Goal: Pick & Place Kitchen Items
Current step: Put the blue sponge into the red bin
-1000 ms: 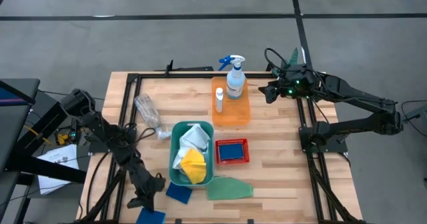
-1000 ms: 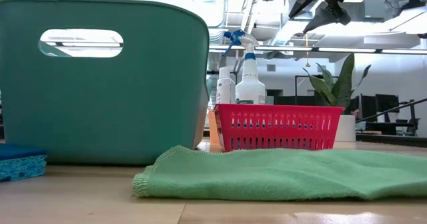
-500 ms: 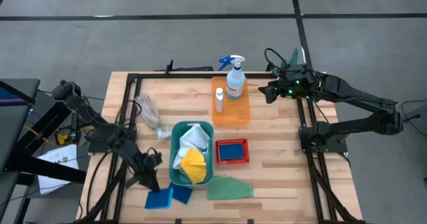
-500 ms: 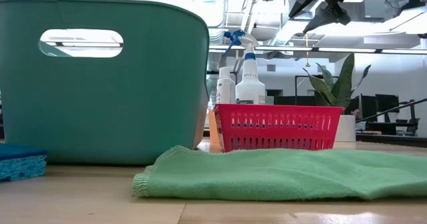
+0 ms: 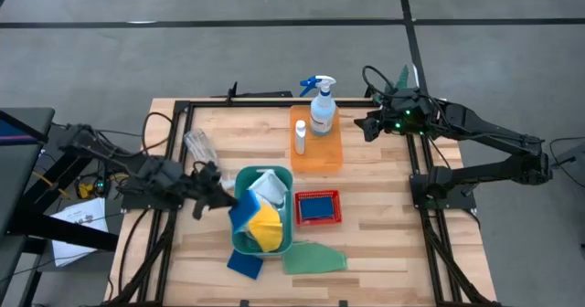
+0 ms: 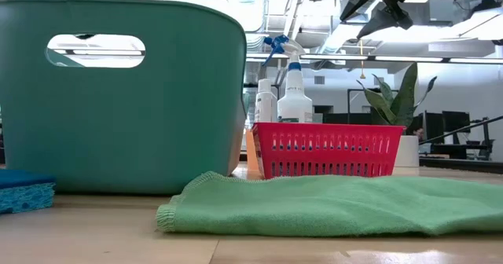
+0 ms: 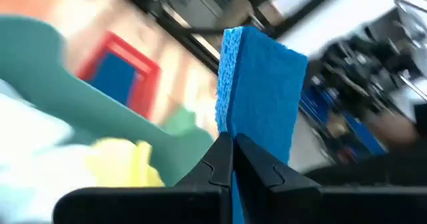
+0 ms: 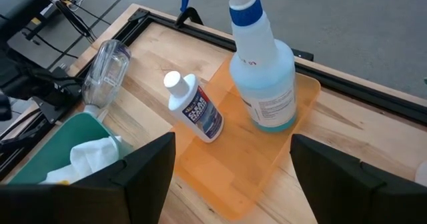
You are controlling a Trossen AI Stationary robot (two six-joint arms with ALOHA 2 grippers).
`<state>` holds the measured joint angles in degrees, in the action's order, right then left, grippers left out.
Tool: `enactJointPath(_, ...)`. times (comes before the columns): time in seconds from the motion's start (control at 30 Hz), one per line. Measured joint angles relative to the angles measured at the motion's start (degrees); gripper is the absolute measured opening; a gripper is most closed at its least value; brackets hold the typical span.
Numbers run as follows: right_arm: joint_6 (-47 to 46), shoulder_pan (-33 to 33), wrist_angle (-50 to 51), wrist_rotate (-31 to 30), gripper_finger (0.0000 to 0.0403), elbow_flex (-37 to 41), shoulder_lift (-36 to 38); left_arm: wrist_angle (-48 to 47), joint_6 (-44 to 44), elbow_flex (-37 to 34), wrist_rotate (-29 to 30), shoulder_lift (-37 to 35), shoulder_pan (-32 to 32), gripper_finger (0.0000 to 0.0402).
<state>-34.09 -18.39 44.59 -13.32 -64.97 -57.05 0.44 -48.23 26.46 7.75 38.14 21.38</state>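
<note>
Left tool (image 5: 223,200) holds blue sponge (image 5: 239,213) over bin rim (image 5: 236,190).

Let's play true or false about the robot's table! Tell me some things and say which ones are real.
1. The left gripper is pinching a blue sponge. True.
2. The spray bottle is lying in the teal bin. False: it stands on the orange tray next to the small white bottle.
3. The red basket has something blue inside. True.
4. The green cloth is inside the red basket. False: it lies flat on the table, in front of the basket.
5. The right gripper is squeezing the spray bottle. False: it is open, hovering near the tray, touching nothing.
</note>
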Motion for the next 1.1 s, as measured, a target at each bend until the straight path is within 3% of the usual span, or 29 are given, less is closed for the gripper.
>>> enactJointPath(0.2, 0.00, 0.00, -0.28, 0.00, 0.0286, 0.00, -0.01, 1.48, 0.00, -0.01, 7.27, 0.86, -4.07, 0.0000)
enactJointPath(0.67, 0.00, 0.21, -9.53, 1.95, 0.0285, -0.11, -1.53, 21.76, -0.45, 0.02, 27.05, 5.92, -12.63, 0.0000)
enactJointPath(0.9, 1.99, 1.53, -20.52, 10.56, 0.0285, -0.02, -7.01, 31.03, -0.55, 0.06, 31.22, 11.39, -15.59, 0.0000)
enactJointPath(1.1, 1.08, 2.19, -39.41, 23.79, 0.0285, 0.00, -14.35, 36.36, -0.66, 0.06, 32.72, 14.97, -18.26, 0.0000)
